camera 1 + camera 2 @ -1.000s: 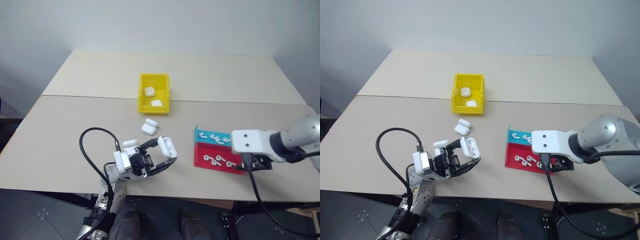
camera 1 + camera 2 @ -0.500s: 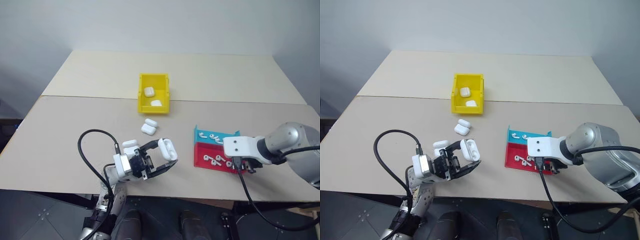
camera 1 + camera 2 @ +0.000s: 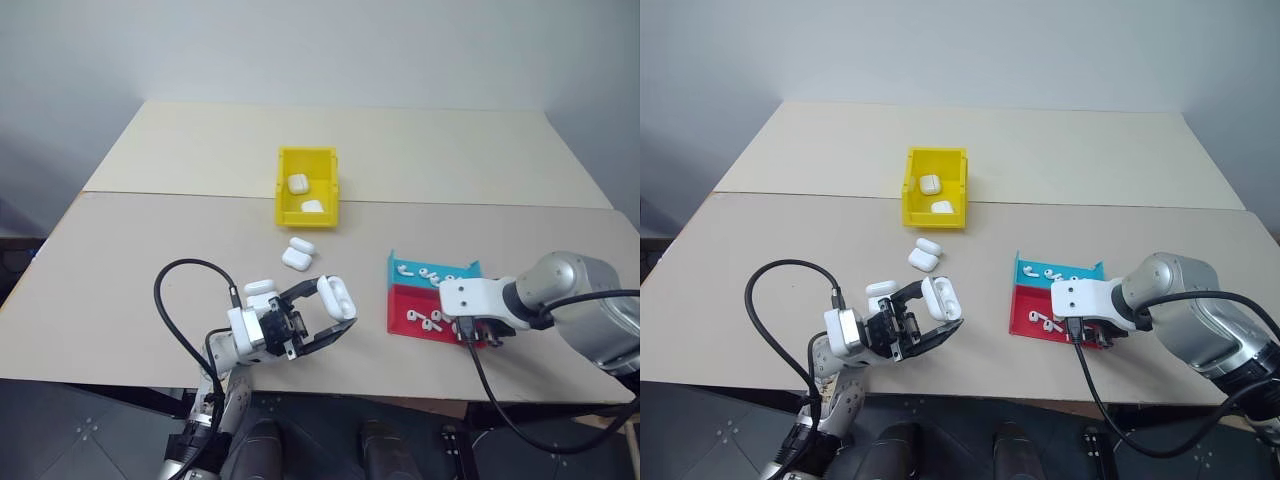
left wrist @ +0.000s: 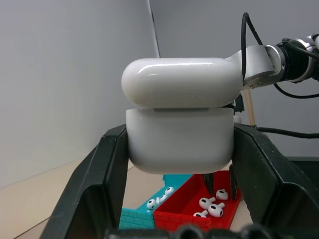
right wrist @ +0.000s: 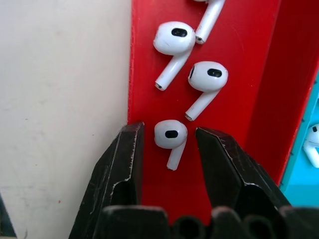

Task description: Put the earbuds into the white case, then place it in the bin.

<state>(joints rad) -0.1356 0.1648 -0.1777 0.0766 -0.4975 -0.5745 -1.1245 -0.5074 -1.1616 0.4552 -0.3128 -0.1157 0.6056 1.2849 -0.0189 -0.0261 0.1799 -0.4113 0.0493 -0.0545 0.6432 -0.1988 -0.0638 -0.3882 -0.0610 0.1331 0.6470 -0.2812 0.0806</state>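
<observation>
- On the beige table (image 3: 150,250), the yellow bin (image 3: 308,186) serves as the landmark; it stands near the middle and holds two closed white cases (image 3: 298,183).
- Just in front of the bin, toward the robot, one more spare case lies open on the tabletop.
- Further from the bin, near the table's front edge and slightly to the robot's left, the left gripper (image 4: 179,164) is clenched on the white case (image 4: 180,117), one black finger pressed against each side of the case's body.
- That case has its hinged lid lifted; in the left eye view the lid (image 3: 337,295) stands tilted up from the body, with the case raised off the table.
- Another case (image 3: 260,287) lies on the table just behind the left gripper, between it and the bin.
- To the robot's right of the bin and nearer the front edge sits the red-and-blue tray (image 3: 400,300), its blue section toward the bin and its red section toward the robot.
- Several earbuds (image 5: 207,79) lie loose in the red section, and a few more in the blue one.
- The right gripper (image 5: 169,149) points steeply down into the red section at the end farthest from the bin.
- Its black fingers (image 5: 124,164) stand parted on either side of one earbud (image 5: 171,137), with a gap visible on both sides, so the jaws are released and nothing is grasped yet.
</observation>
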